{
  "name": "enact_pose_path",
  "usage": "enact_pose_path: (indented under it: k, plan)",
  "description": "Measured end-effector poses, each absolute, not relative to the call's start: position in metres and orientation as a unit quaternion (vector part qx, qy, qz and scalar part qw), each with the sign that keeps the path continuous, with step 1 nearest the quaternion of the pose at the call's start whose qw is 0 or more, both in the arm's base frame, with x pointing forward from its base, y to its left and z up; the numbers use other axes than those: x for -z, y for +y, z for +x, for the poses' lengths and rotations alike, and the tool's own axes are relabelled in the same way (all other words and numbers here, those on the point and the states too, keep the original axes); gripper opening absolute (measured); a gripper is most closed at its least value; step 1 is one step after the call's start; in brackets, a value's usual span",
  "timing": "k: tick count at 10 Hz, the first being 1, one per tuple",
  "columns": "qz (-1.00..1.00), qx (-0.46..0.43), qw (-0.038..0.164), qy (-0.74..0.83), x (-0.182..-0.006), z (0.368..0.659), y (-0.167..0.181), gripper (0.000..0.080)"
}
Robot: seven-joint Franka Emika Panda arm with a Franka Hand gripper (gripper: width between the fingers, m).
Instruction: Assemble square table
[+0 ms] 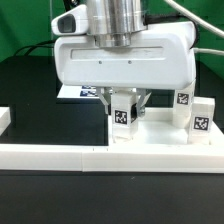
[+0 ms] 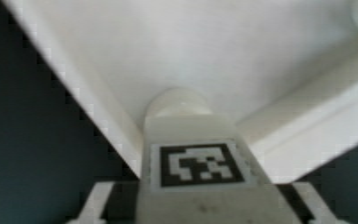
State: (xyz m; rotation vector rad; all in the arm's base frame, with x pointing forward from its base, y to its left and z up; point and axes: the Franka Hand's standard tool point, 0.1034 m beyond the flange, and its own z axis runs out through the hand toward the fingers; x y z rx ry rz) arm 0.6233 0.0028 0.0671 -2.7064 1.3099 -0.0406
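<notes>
My gripper (image 1: 125,108) is shut on a white leg block (image 1: 124,116) with a black-white tag and holds it upright, low over the white square table top (image 1: 157,130). In the wrist view the leg (image 2: 201,150) lies between my fingers (image 2: 105,203), and its far end points at an inner corner of the top (image 2: 194,45), beside the raised rim (image 2: 309,125). I cannot tell whether the leg touches the top. Two more tagged leg blocks (image 1: 183,101) (image 1: 200,123) stand at the exterior view's right.
The long low white border wall (image 1: 100,156) runs along the front, with a short piece (image 1: 5,120) at the exterior view's left. The marker board (image 1: 80,92) lies behind the gripper. The table surface is black.
</notes>
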Motion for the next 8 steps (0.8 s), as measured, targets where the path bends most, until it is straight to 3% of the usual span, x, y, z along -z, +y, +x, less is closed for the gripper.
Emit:
enact_pose_path:
  k: [2, 6, 8]
  plan:
    - [-0.827, -0.006, 0.089, 0.555, -0.0651, 0.622, 0.0022, 0.0288]
    - [-0.771, -0.014, 0.089, 0.631, -0.0647, 0.6219, 0.005, 0.0288]
    - [-0.681, -0.029, 0.101, 0.724, -0.0643, 0.6229, 0.001, 0.0288]
